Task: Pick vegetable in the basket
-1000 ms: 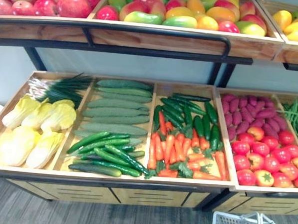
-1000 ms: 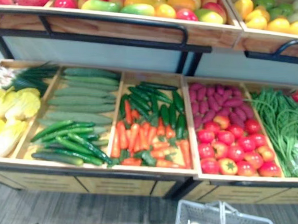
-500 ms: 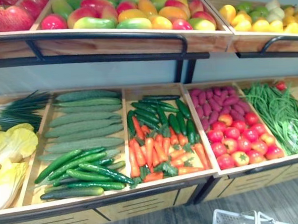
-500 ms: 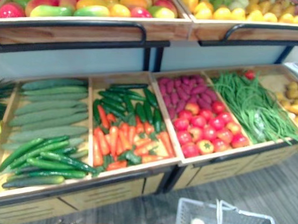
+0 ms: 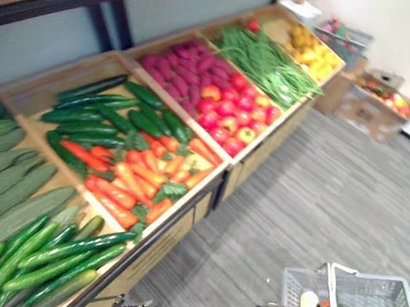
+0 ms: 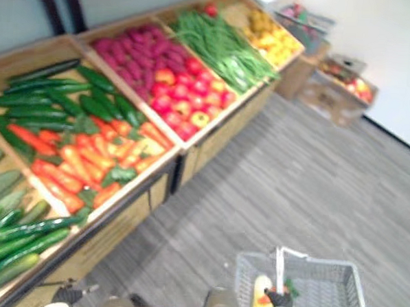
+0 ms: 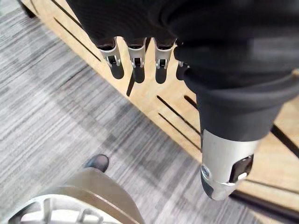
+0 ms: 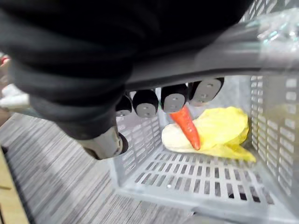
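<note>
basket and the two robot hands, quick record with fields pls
basket: grey, slatted, held over the grey floor
contents: carrot over a yellow cabbage
right robot hand: fingers curled round the handle
left robot hand: fingers relaxed, holding nothing, beside the wooden stand
on the stand: cucumbers, carrots, tomatoes, green beans
</note>
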### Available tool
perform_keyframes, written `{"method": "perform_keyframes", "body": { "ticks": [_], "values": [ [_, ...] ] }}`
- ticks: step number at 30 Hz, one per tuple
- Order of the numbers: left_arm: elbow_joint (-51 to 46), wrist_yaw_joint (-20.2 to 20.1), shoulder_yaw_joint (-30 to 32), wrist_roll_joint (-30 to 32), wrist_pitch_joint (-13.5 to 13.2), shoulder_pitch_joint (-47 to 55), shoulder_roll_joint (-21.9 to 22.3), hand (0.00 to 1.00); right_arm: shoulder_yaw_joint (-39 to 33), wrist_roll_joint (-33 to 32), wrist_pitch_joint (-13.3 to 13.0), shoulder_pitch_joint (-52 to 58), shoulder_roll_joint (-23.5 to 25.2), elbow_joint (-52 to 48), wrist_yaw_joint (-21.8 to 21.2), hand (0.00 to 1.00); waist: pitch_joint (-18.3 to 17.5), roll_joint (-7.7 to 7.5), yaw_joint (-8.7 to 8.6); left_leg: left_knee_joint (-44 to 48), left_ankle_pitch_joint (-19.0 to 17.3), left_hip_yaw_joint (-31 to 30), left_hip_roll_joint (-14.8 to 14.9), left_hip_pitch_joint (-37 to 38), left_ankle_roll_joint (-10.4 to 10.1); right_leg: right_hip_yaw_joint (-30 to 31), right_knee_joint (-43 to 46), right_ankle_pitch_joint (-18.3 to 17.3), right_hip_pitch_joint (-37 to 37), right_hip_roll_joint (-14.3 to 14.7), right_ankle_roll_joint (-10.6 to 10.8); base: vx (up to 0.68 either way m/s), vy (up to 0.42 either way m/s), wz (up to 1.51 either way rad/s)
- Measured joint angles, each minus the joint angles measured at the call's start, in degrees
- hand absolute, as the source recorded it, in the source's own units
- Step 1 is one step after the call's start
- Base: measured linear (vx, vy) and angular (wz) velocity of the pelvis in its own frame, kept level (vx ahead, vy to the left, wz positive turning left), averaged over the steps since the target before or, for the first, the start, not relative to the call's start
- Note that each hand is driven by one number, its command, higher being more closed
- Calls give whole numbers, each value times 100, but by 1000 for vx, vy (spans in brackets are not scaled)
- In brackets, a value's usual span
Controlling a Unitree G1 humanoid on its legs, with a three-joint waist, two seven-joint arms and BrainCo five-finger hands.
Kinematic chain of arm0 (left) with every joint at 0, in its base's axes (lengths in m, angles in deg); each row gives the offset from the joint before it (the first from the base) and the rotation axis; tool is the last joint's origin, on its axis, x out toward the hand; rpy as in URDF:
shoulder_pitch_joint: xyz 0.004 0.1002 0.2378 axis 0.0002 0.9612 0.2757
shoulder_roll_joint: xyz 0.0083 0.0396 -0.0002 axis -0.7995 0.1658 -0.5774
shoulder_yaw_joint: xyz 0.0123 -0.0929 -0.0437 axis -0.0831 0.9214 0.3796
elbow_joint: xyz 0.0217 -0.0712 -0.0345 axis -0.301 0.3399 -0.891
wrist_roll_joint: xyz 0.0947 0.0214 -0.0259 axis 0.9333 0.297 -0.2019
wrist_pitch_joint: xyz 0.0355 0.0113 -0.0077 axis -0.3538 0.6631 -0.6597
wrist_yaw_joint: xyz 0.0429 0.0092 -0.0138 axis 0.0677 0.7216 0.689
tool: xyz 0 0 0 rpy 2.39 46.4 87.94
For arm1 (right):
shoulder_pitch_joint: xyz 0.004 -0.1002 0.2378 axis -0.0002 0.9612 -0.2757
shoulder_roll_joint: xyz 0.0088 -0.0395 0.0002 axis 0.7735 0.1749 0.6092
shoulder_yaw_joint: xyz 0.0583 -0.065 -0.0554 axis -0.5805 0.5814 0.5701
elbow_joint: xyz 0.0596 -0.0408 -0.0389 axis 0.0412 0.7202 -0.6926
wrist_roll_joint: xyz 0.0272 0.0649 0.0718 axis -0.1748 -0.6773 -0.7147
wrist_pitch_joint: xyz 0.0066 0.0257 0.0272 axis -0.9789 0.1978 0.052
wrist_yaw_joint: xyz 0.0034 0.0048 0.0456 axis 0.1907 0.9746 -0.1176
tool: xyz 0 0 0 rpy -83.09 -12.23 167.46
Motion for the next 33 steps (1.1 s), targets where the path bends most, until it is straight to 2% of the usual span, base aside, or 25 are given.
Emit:
{"method": "perform_keyframes", "body": {
  "ticks": [1,2,3,4,5,7,9,11,12,14,15,16,17,18,19,21,22,23,24,26,27,29,31,33],
  "values": [
    [-2,-3,6,7,0,1,-1,0,9,-1,6,61,26,4,-13,100,-101,-95,15,171,16,201,90,-94,-26,-2,-565,362,176,-51,98,-112,-292,-104],
    [5,-3,8,6,4,-1,-7,0,24,-2,16,68,12,4,-20,100,-168,-38,20,249,62,240,150,-189,-52,-22,-848,258,179,106,175,-101,-282,-103],
    [17,-19,-87,8,2,10,116,0,77,0,21,85,-41,0,-9,100,-342,155,14,214,273,209,335,-405,-47,-15,-1413,284,178,376,201,-123,-268,-99],
    [10,-20,-232,8,-4,5,189,0,123,1,28,106,-88,13,-25,100,-422,221,12,188,479,183,471,-554,-46,-15,-1883,263,177,512,230,-171,-367,-93],
    [2,-19,-288,8,-9,-9,215,0,131,0,35,104,-97,21,-30,100,-429,233,12,190,556,187,515,-591,-72,-22,-2048,230,177,553,277,-190,-443,-74],
    [29,-20,-459,9,5,-67,261,0,301,6,119,108,-105,36,-27,100,-430,230,2,384,731,197,785,-601,-195,-151,-2398,-34,285,698,635,-124,-421,-57],
    [18,6,-505,35,5,-70,242,0,478,7,136,105,-105,56,-11,100,-429,235,2,508,897,172,978,-559,-275,-253,-2587,-157,428,846,646,-34,-288,-29],
    [4,37,-638,35,12,-74,241,0,714,18,135,108,-108,59,-7,100,-420,285,-2,536,1326,128,1189,-419,-380,-305,-2788,-184,653,1072,600,-4,-268,-19],
    [4,48,-669,35,14,-66,242,0,778,22,134,116,-114,59,-7,100,-413,298,-3,541,1426,91,1225,-362,-421,-305,-2790,-219,719,1102,541,-6,-213,-15],
    [-12,74,-806,31,9,-53,275,0,827,33,121,160,-162,52,-6,100,-344,369,-2,664,1765,-359,1293,-178,-532,-264,-2815,-296,978,1168,415,-33,-184,-26],
    [-57,82,-834,23,-11,-32,315,0,837,30,109,154,-192,27,6,100,-289,357,44,924,1931,-1188,1198,-326,-525,-50,-2824,-309,1046,1117,393,-71,-100,-48],
    [-57,85,-834,23,-20,-22,354,0,854,30,104,78,-241,-5,6,100,-280,380,80,900,1758,-1794,971,-459,-702,94,-2819,-314,1039,1040,383,-83,-33,-77],
    [-52,110,-830,14,-27,-4,458,0,862,29,94,-73,-357,-13,21,100,-248,431,95,650,1359,-3031,299,-546,-997,428,-2816,-319,954,895,376,-76,87,-92],
    [-44,134,-832,-6,-43,25,510,0,904,30,75,-168,-426,-15,16,100,-233,478,154,423,1161,-3686,-114,-556,-1025,624,-2820,-319,850,852,376,-76,140,-128],
    [-29,142,-830,-25,-44,46,556,0,967,34,15,-293,-469,-18,7,100,-203,553,203,215,1138,-4169,-390,-538,-937,790,-2848,-323,722,910,383,-74,159,-120],
    [-8,142,-818,-44,-59,22,473,0,1018,72,-31,-371,-389,-29,-24,100,-129,514,229,320,926,-4418,-432,-497,-927,935,-3024,-344,708,1020,415,-79,83,-82],
    [-14,148,-789,-49,-106,13,424,0,1021,124,-64,-340,-319,-110,-48,100,-37,383,266,495,774,-4474,-428,-556,-941,940,-3152,-362,702,1012,454,-151,31,-50],
    [-10,141,-745,-49,-133,5,430,0,1021,149,-86,-345,-310,-134,-54,100,-18,367,290,564,678,-4561,-426,-599,-940,946,-3199,-353,683,1014,537,-167,49,-42],
    [7,157,-656,-43,-131,-2,453,0,1001,151,-105,-331,-333,-140,-48,100,15,409,285,475,520,-4660,-411,-572,-931,975,-3229,-325,642,1051,581,-184,96,-7],
    [20,163,-670,15,-129,17,509,0,950,143,-112,-227,-433,-150,-42,100,-39,538,160,-161,231,-4667,-420,-370,-862,941,-3325,-309,566,1070,670,-197,150,13],
    [51,164,-689,71,-129,-14,467,0,848,131,-105,-163,-429,-145,-12,100,-49,507,138,-565,233,-4645,-565,-318,-815,933,-3467,-247,532,1011,706,-167,150,10],
    [100,177,-724,172,-124,-16,431,0,814,130,-105,-105,-420,-144,-5,100,-91,463,139,-692,340,-4631,-678,-314,-810,934,-3562,-109,530,902,746,-81,88,3],
    [169,216,-847,256,-119,-15,447,0,783,128,-101,-13,-436,-144,22,100,-138,451,124,-1013,504,-4581,-846,-300,-727,935,-3617,-75,408,737,795,-40,44,4],
    [178,237,-894,272,-120,-15,449,0,781,118,-96,-1,-433,-139,26,100,-182,471,134,-1141,573,-4549,-918,-329,-715,948,-3628,-77,307,707,797,47,28,-1]
  ]
}}
